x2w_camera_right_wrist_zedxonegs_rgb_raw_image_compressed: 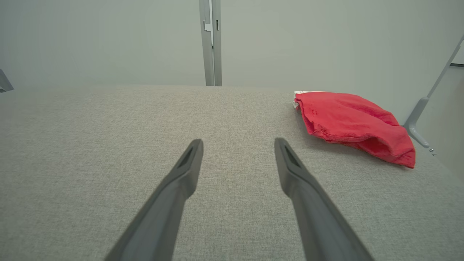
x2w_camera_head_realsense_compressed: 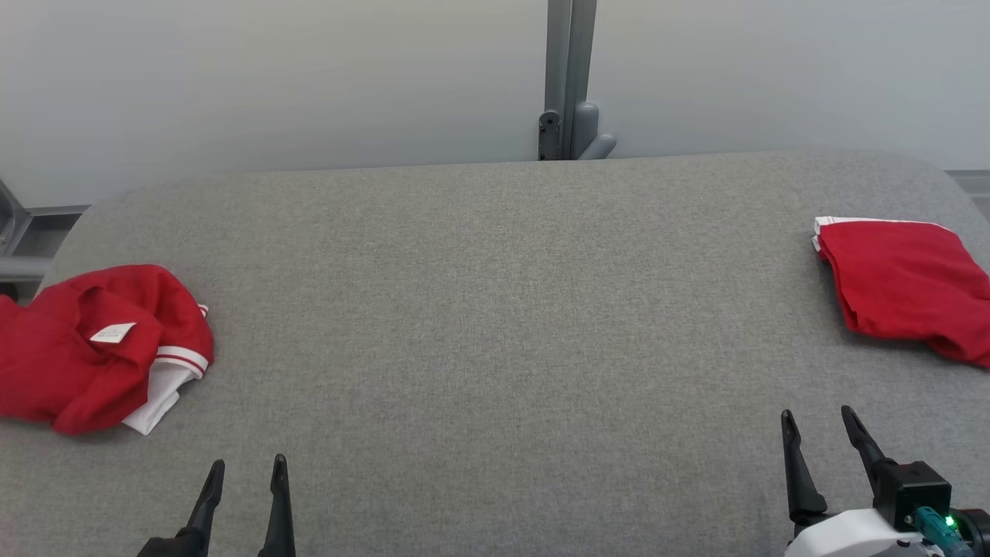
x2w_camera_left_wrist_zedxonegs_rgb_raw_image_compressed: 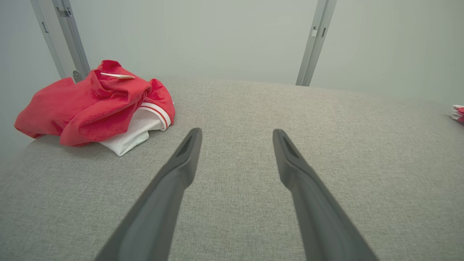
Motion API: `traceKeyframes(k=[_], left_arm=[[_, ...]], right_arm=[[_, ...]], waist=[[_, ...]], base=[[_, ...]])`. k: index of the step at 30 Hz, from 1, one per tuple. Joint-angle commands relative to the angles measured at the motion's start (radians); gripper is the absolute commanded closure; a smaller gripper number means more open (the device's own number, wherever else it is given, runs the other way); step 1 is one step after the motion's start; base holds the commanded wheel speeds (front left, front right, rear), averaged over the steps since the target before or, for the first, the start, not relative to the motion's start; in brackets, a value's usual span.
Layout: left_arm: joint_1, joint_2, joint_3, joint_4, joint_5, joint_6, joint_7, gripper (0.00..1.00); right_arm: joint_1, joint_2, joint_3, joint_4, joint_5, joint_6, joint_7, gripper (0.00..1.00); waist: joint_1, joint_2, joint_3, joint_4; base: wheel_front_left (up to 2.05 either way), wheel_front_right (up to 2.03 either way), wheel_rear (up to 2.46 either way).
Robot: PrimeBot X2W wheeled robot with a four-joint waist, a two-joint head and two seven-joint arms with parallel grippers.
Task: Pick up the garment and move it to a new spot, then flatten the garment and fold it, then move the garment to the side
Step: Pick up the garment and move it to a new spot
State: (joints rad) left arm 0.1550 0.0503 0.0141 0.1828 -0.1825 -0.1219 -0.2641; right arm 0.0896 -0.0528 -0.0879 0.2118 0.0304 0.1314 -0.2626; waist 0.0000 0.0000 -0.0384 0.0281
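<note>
A crumpled red garment (x2w_camera_head_realsense_compressed: 93, 344) with white striped trim and a small white label lies at the table's left edge; the left wrist view has the garment (x2w_camera_left_wrist_zedxonegs_rgb_raw_image_compressed: 94, 105) ahead and to the left. My left gripper (x2w_camera_head_realsense_compressed: 247, 466) stands open near the front edge, to the right of that heap and apart from it, with nothing between its fingers (x2w_camera_left_wrist_zedxonegs_rgb_raw_image_compressed: 188, 152). My right gripper (x2w_camera_head_realsense_compressed: 818, 420) is open at the front right, also holding nothing.
A second red garment (x2w_camera_head_realsense_compressed: 905, 286), folded flat, lies at the right edge of the grey fabric table (x2w_camera_head_realsense_compressed: 495, 325), ahead and right of my right gripper (x2w_camera_right_wrist_zedxonegs_rgb_raw_image_compressed: 237, 145) as the folded garment (x2w_camera_right_wrist_zedxonegs_rgb_raw_image_compressed: 353, 121). A grey post (x2w_camera_head_realsense_compressed: 568, 77) stands behind the table.
</note>
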Motion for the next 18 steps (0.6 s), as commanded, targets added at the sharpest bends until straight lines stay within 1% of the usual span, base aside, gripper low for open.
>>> traceKeyframes(k=[1, 8, 11, 13, 18], left_arm=[[-0.008, 0.001, 0.002, 0.001, -0.001, -0.003, 0.0, 0.0], [-0.014, 0.001, -0.004, 0.007, 0.001, -0.004, 0.0, 0.0], [-0.016, 0.001, -0.008, 0.007, 0.001, -0.002, 0.0, 0.0], [-0.017, 0.001, -0.012, 0.007, 0.0, 0.0, 0.0, 0.0], [-0.013, 0.001, -0.018, 0.01, 0.001, 0.006, 0.0, 0.0]], right_arm=[[0.01, -0.001, -0.003, 0.001, -0.011, -0.001, -0.003, 0.0], [0.017, 0.001, -0.019, -0.008, -0.011, -0.001, -0.003, 0.0], [0.024, 0.001, -0.022, -0.018, -0.01, -0.001, -0.003, 0.0], [0.033, 0.001, -0.027, -0.023, 0.005, -0.001, -0.003, 0.0], [0.055, 0.002, -0.001, -0.022, 0.041, -0.001, -0.003, 0.0]], waist=[[0.0, 0.0, 0.0, 0.002], [0.0, 0.0, -0.004, 0.029], [0.0, 0.0, -0.006, 0.065], [0.0, 0.0, -0.013, 0.107], [0.0, 0.0, -0.028, 0.255]], base=[[0.0, 0.0, 0.0], [0.0, 0.0, 0.0], [0.0, 0.0, 0.0], [0.0, 0.0, 0.0], [0.0, 0.0, 0.0]])
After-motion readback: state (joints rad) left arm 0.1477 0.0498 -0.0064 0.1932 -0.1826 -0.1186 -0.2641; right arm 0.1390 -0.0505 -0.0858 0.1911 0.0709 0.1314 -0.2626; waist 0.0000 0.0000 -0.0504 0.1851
